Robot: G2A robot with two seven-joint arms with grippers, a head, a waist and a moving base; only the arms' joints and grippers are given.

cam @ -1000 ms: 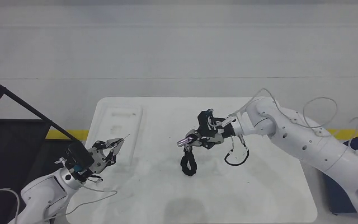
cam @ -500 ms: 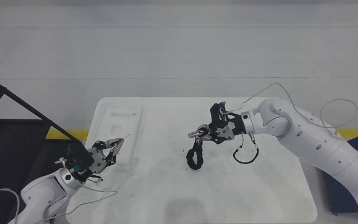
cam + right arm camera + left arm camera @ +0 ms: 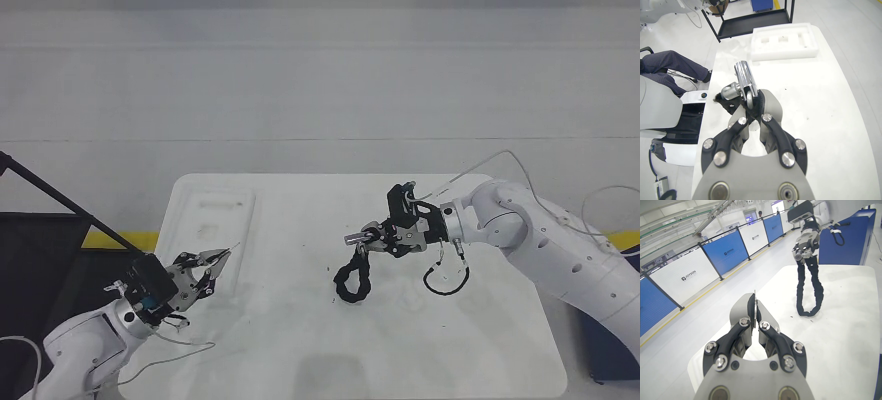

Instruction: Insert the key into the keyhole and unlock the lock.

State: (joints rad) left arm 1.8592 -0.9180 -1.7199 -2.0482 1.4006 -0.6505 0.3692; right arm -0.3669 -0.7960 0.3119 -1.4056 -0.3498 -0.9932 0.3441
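Beside foam tray, left jaws pinch key; right jaws clamp lock, black loop dangling.

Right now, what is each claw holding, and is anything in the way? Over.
Left gripper shut on key. Right gripper shut on lock, raised, black loop hanging. Key and lock apart, only table between.

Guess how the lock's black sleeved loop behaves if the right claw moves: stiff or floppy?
Probably floppy: the loop hangs limp from the lock in the right claw, and its bottom appears to rest on the table. It will likely drag or sway when moved. The smooth chrome lock may twist in the grip.
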